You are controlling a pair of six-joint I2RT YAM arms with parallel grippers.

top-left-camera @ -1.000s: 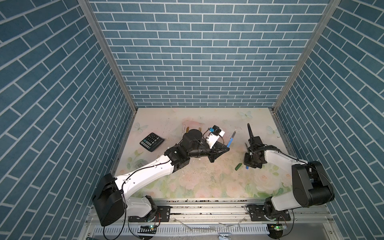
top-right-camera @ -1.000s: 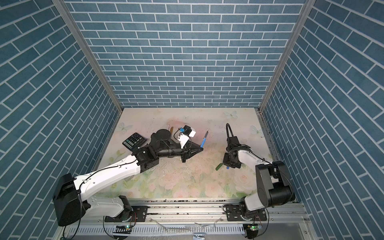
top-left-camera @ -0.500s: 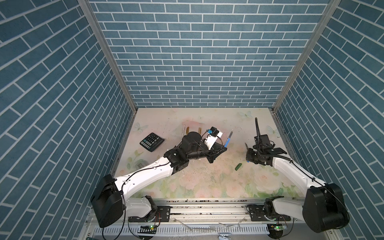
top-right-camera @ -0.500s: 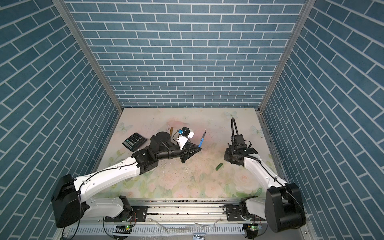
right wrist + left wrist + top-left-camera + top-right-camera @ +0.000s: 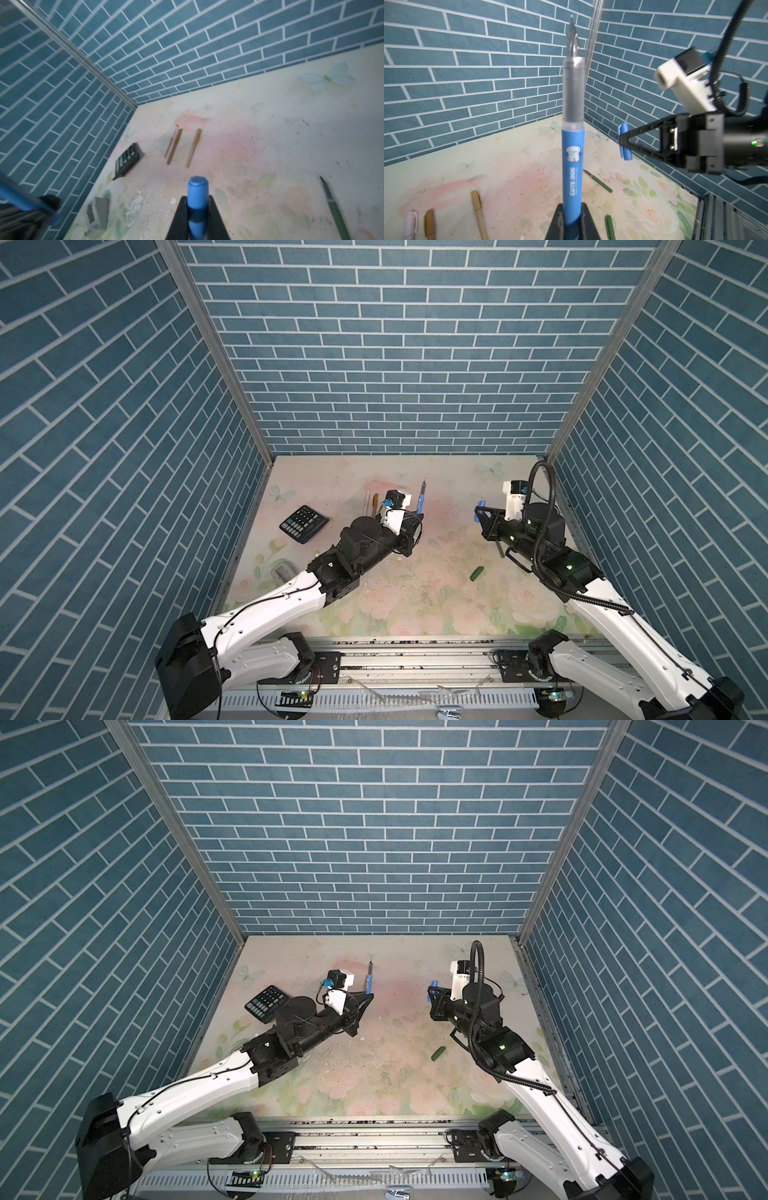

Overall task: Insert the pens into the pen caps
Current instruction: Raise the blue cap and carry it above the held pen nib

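Blue pen (image 5: 573, 145) clamped in my left gripper (image 5: 572, 209), nib pointing away from jaws, raised off table (image 5: 436, 593), near the centre in both top views. Blue cap (image 5: 197, 193) pinched in my right gripper (image 5: 197, 204), also off table, well apart from pen, on its right. Green pen (image 5: 599, 181) lies on table below my right arm. Green cap (image 5: 477, 573) lies nearer front edge, apart from it. Pink pen (image 5: 171, 141) and two gold-brown pens (image 5: 174, 146) lie side by side beyond my left gripper. Calculator (image 5: 304, 524) near left wall.
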